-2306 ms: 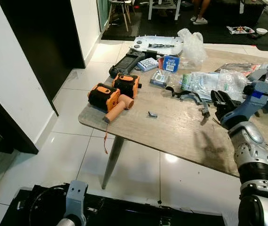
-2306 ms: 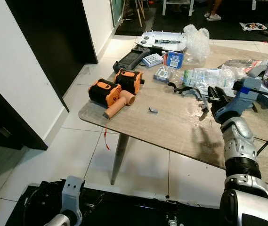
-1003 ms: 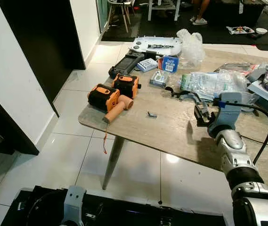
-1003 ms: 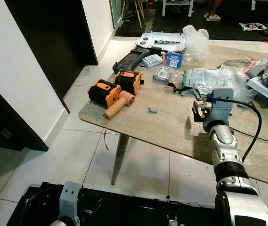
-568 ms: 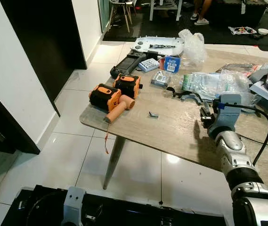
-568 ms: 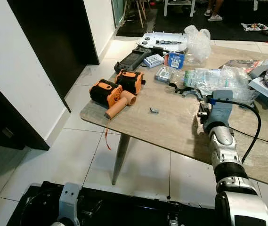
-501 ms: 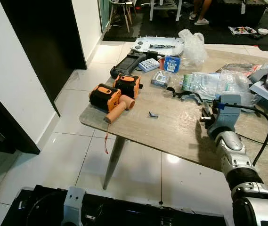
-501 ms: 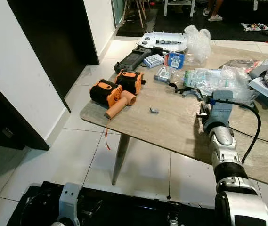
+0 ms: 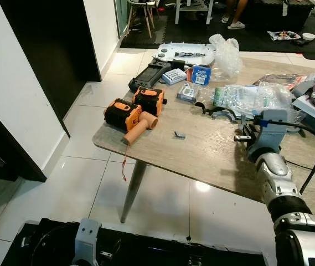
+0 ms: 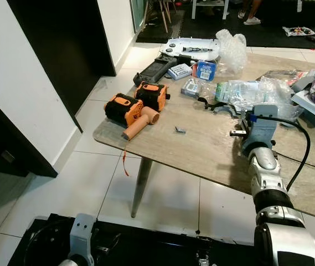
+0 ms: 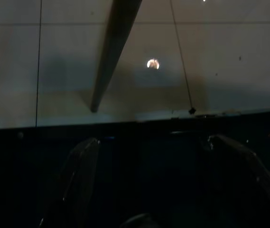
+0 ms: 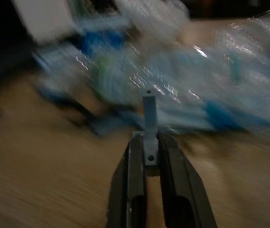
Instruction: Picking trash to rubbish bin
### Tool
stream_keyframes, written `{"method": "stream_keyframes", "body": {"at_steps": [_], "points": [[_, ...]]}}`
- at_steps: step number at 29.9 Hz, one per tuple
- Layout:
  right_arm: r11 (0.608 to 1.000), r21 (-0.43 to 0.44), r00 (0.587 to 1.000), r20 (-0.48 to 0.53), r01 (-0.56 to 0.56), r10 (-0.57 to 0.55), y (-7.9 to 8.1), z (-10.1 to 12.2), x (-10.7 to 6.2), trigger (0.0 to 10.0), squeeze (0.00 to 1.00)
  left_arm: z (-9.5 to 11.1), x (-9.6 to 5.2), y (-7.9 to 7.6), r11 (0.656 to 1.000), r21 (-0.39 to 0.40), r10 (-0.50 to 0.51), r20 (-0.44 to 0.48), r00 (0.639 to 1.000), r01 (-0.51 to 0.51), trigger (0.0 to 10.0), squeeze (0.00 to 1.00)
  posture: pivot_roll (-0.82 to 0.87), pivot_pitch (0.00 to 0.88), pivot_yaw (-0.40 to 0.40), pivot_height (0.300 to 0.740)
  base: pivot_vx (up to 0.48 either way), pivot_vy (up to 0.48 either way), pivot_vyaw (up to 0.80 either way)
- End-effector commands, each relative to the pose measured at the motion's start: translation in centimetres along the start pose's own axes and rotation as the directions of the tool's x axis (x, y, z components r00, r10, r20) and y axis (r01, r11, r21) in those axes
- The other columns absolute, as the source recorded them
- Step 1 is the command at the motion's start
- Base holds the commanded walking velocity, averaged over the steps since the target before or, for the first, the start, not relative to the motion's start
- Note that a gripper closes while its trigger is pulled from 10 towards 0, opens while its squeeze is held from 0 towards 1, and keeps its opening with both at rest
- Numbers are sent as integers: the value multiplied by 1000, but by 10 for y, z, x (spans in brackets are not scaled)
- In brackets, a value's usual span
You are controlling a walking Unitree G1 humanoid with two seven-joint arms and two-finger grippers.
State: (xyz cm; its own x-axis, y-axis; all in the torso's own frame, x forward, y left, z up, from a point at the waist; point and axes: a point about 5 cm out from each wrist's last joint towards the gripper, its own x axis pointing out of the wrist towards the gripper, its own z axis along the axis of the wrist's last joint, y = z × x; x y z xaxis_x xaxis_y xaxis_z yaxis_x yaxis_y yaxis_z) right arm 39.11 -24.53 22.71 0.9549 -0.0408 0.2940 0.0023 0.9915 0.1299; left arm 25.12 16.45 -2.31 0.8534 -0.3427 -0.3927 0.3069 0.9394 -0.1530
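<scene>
Grey plastic bracket (image 12: pixel 149 124) sits pinched between the right gripper (image 12: pixel 148 151)'s narrowly closed black fingers, above the wooden table (image 9: pixel 201 152), near the clear plastic bags (image 9: pixel 246 97). Left gripper (image 11: pixel 149 180) hangs low, fingers spread, holding nothing.

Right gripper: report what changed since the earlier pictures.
The right gripper came down a little and turned; it now pinches a small grey bracket above the table. The orange tools and plastic bags stayed put.
</scene>
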Motion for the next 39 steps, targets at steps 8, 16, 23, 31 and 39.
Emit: {"method": "stream_keyframes", "body": {"at_steps": [8, 16, 23, 31, 39], "points": [[487, 438, 653, 447, -755, 611, 83, 47, -27, 10000, 0, -9, -2, 7, 995, -66, 70, -67, 995, -75, 10000, 0, -37, 217, 58, 740, 0, 0, 0], [74, 427, 280, 442, -901, 852, 120, 26, -85, 10000, 0, -4, 1, 12, 989, -94, 109, -75, 991, -116, 10000, 0, -47, 190, 46, 740, 0, 0, 0], [26, 505, 205, 302, -863, 931, 133, -2, -109, 10000, 0, -1, 2, 17, 984, -104, 135, -78, 988, -143, 10000, 0, -45, 180, 47, 740, 0, 0, 0], [109, 554, 170, 60, -825, 984, 147, -45, -125, 10000, 0, 1, 3, 19, 985, -92, 136, -92, 986, -145, 10000, 0, -48, 175, 48, 740, -102, 0, 0], [283, 523, 237, -156, -804, 959, 150, -79, -125, 10000, 0, 3, 4, 20, 986, -86, 137, -95, 986, -145, 10000, 0, -44, 169, 47, 740, -325, 0, 0]]}}
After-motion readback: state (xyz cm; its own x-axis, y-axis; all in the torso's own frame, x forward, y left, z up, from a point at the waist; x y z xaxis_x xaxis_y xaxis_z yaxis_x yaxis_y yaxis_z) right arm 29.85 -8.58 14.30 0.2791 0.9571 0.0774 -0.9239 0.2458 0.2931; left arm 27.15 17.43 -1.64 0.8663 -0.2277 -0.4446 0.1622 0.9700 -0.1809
